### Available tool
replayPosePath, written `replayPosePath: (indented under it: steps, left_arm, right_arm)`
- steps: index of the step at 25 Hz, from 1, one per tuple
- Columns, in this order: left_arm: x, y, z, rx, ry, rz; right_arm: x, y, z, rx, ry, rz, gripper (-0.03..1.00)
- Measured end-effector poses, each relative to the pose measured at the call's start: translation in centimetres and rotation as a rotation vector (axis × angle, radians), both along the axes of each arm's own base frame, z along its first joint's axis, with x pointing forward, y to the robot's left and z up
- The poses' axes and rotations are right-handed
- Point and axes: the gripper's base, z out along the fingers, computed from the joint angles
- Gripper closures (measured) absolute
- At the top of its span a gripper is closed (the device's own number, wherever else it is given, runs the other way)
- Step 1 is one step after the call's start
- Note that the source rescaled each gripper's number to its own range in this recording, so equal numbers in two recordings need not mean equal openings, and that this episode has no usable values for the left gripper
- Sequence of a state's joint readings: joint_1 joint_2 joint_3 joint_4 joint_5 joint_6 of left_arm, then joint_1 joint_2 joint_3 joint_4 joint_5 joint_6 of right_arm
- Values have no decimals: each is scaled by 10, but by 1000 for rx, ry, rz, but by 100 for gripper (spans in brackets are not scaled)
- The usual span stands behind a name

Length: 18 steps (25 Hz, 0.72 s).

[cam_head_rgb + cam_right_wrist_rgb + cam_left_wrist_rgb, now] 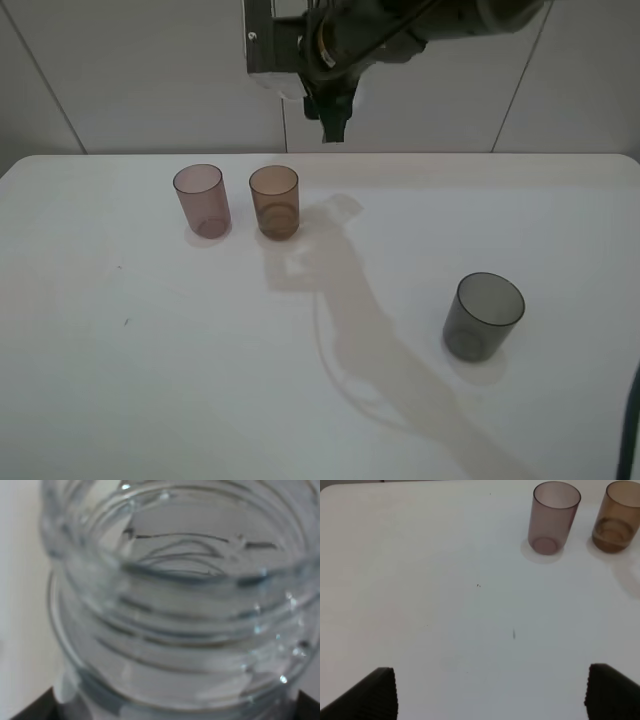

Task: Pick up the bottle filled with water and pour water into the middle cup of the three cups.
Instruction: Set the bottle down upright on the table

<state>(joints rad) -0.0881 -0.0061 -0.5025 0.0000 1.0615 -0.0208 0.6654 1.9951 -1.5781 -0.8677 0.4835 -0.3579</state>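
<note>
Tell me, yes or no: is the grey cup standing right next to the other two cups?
No, the grey cup stands alone, far from the pink cup and brown cup.

You'll see the clear bottle [175, 605], uncapped, filling the right wrist view. The amber cup [274, 202] stands upright beside the pink cup [201, 200]; the grey cup [483, 316] stands well apart.

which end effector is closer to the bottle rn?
Right. The bottle fills the right wrist view, sitting between the right end effector's fingers. The left end effector hovers open over bare table, no bottle near it.
</note>
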Motion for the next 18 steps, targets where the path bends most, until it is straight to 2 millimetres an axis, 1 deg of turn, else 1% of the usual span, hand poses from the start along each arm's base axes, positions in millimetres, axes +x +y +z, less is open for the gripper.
replayPosePath:
  steps: [4,7,10,12,14,16,18]
  left_arm:
    - [0,0,0,0,0,0]
    - [0,0,0,0,0,0]
    - [0,0,0,0,0,0]
    - [0,0,0,0,0,0]
    - [0,0,0,0,0,0]
    - [0,0,0,0,0,0]
    - [0,0,0,0,0,0]
  right_arm:
    - [-7,-18,17,243,164,-170,97]
    - [-14,-29,22,411,285,-263,97]
    - [-26,-40,14,535,379,-323,97]
    - [-36,-46,4,617,420,-348,97]
    - [-44,-54,-3,711,436,-375,97]
    - [-55,-61,-13,802,443,-405,97]
    - [-62,-67,-22,892,421,-430,97]
